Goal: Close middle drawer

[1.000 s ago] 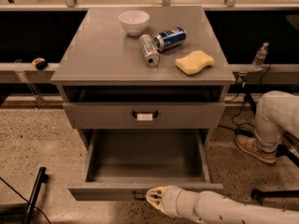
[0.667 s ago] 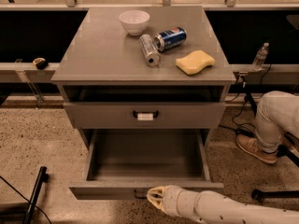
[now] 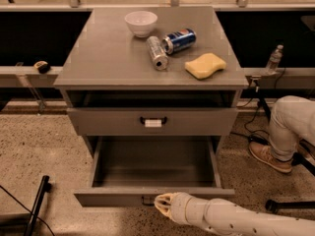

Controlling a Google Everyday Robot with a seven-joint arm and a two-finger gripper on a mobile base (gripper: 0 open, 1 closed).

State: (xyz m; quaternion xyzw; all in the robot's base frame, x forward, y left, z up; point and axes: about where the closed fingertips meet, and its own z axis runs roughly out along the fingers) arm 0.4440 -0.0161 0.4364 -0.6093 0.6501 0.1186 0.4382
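Note:
The middle drawer (image 3: 113, 196) is pulled far out of the grey cabinet, and its inside (image 3: 152, 163) is bare. Its small black handle (image 3: 147, 200) shows at the middle of the front, partly covered. My gripper (image 3: 163, 203) is at the bottom of the view, right against the outer face of the drawer front, just right of the handle. My white arm (image 3: 236, 220) runs off to the lower right. The drawer above (image 3: 98, 122) has a black handle with a white tag (image 3: 153, 122). The lowest drawer is hidden under the open one.
On the cabinet top (image 3: 98, 58) are a white bowl (image 3: 141, 22), a silver can lying down (image 3: 157, 52), a blue can lying down (image 3: 179, 41) and a yellow sponge (image 3: 205, 65). A person's leg and shoe (image 3: 275, 141) are at the right. A black stand (image 3: 37, 205) is at the lower left.

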